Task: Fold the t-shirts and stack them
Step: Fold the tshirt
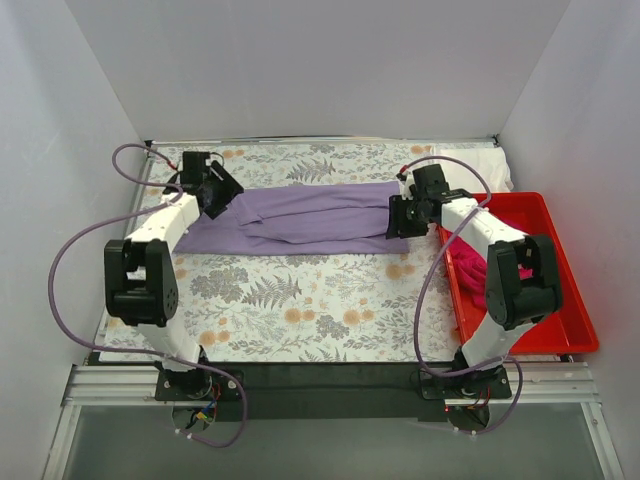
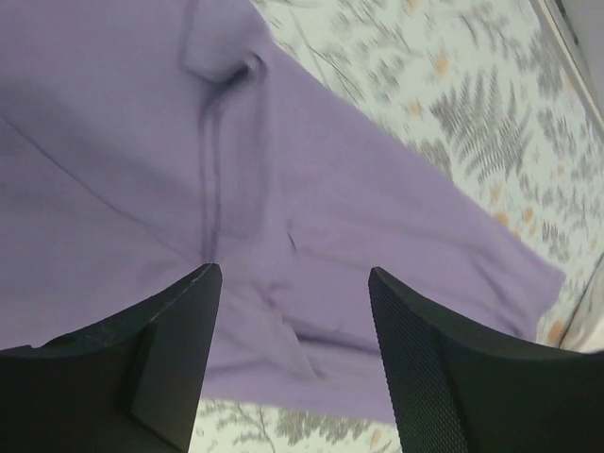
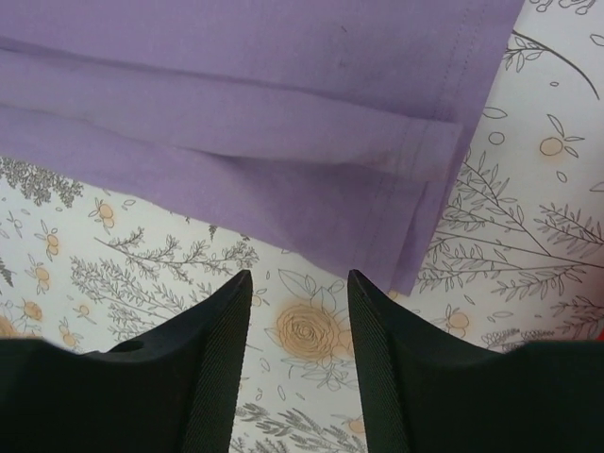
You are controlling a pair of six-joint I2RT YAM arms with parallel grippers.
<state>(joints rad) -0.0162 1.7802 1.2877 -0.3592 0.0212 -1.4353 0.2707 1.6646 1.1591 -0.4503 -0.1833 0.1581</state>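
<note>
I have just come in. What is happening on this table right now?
Two robot arms are working on a lavender t-shirt, which lies on the floral tablecloth folded lengthwise into a long strip. The left gripper hovers over its left end and the right gripper is at its right end, near the hem. Both are open and hold nothing. A magenta t-shirt lies bunched in the red bin on the right, not yet folded.

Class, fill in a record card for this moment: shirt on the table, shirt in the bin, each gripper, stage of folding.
Shirt on table: lavender t-shirt, folded into a long band, flat on the tablecloth
Shirt in bin: pink t-shirt, bunched in the red bin
Left gripper: open, empty, above the band's left end
Right gripper: open, empty, over tablecloth beside the hem
Stage: lengthwise folds done, not yet stacked
</note>
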